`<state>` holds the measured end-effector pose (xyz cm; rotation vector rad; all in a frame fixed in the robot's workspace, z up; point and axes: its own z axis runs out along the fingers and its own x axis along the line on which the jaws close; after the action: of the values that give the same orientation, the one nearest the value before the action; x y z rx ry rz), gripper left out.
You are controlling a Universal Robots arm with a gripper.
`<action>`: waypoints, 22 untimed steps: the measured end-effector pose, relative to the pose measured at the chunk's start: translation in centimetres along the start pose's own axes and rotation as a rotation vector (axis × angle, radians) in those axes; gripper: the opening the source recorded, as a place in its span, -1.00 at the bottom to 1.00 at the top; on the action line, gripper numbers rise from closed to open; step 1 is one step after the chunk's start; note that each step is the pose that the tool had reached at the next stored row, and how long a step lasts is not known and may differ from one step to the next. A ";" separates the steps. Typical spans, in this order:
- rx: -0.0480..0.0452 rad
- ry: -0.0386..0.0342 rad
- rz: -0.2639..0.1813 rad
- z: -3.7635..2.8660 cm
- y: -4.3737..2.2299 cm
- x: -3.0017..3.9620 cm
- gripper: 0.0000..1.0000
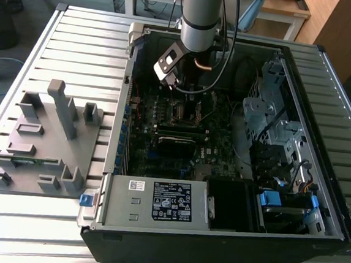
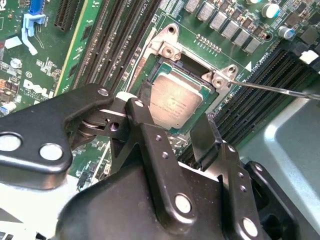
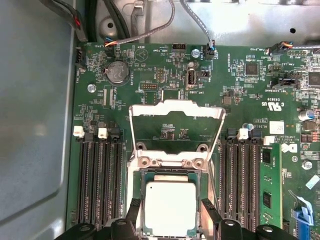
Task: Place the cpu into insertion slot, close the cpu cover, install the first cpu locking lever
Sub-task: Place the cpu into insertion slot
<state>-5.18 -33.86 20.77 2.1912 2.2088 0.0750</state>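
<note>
My gripper [image 3: 171, 218] stands open astride the cpu [image 2: 176, 102], clasping nothing, the chip lying flat in the insertion slot [image 3: 170, 162] below the raised cpu cover [image 3: 175, 109]; light, stiff, fragile, I judge it best held by opposite edges.

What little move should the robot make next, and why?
Probably lift the hand straight up. The cpu already lies flat in the slot, the cover stands open, and the hand hangs right over the cpu, in the cover's way.
</note>
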 end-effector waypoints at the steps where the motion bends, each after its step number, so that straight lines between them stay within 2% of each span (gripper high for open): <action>1: -0.0001 0.0002 0.000 -0.02 0.00 0.00 0.16; 10: -0.0001 0.0002 0.000 -0.05 0.00 0.00 0.14; 12: 0.0000 0.0002 0.000 -0.06 0.00 0.00 -0.11; 13: 0.0000 0.0001 0.000 -0.06 0.00 0.00 -0.11; 15: -0.0001 0.0001 0.000 -0.07 0.01 0.00 -0.34; 16: 0.0000 0.0001 0.000 -0.07 0.00 0.00 -0.34; 18: 0.0000 0.0001 0.000 -0.08 0.01 0.00 -0.58; 19: -0.0001 0.0001 0.000 -0.08 0.01 0.00 -0.58; 21: -0.0001 0.0001 0.000 -0.09 0.01 0.00 -0.80; 22: -0.0001 0.0001 0.000 -0.10 0.01 0.00 -0.80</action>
<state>-5.18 -33.86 20.87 2.1912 2.2089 0.0751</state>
